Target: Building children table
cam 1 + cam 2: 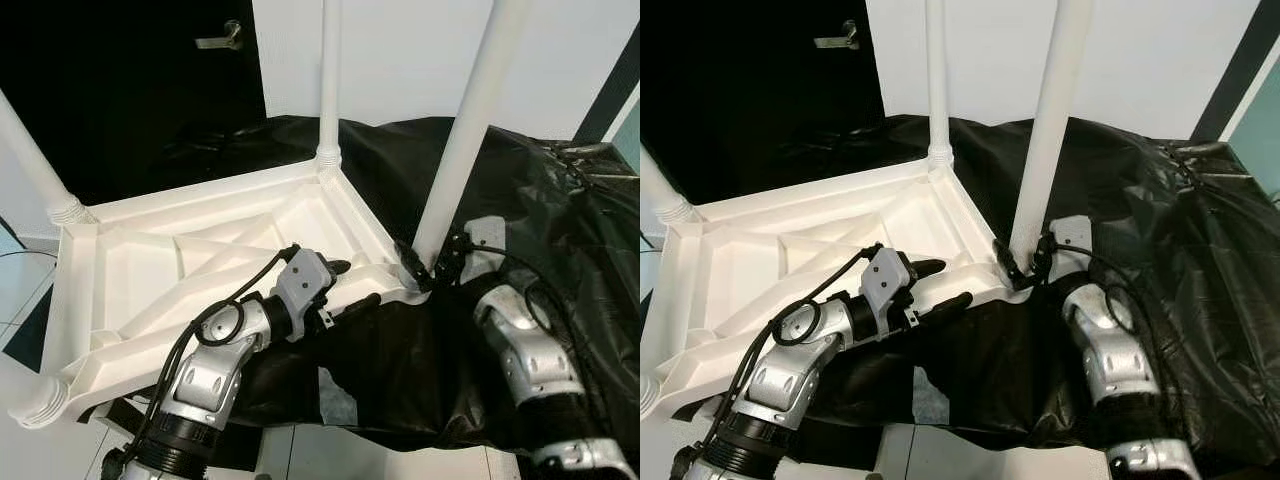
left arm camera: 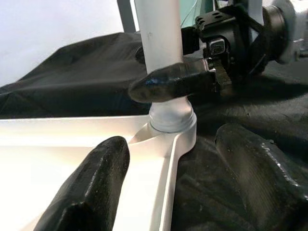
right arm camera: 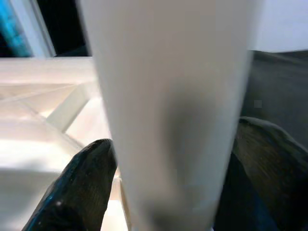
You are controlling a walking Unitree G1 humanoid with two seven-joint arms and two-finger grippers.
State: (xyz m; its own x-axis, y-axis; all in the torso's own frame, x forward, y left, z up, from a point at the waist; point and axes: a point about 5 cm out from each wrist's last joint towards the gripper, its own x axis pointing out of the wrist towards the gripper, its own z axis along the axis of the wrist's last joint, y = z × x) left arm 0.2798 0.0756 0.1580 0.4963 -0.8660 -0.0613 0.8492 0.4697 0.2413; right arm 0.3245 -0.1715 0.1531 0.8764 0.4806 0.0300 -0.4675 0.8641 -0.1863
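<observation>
The white plastic tabletop point(image 1: 200, 260) lies upside down, ribbed underside up, on a surface draped in black plastic sheeting point(image 1: 560, 250), filling the head views from about 9 o'clock to the centre. Four legs stand in its corner sockets: the near-right leg point(image 1: 465, 130) rising toward 1 o'clock, the far leg point(image 1: 329, 80) at 12 o'clock, a left leg point(image 1: 30, 160) at 9 o'clock, and a fourth leg at 7 o'clock.

The right gripper point(image 1: 1025, 268) is clenched on the base of the near-right leg, just above its collar; in the right wrist view its fingers point(image 3: 77, 187) sit either side of the tube. The left gripper point(image 1: 352, 283) hovers over the tabletop's near rim with its fingers point(image 2: 91, 187) spread apart, grasping nothing, the rim between them.

Judging by the hollow ribbed moulding, the tabletop should be light and fairly stiff, but smooth and slippery, and liable to slide on the slick sheeting when a leg is twisted. The leg is best held low near the socket, where it won't lever; the tabletop is best pinched across its rim or a rib to brace it
</observation>
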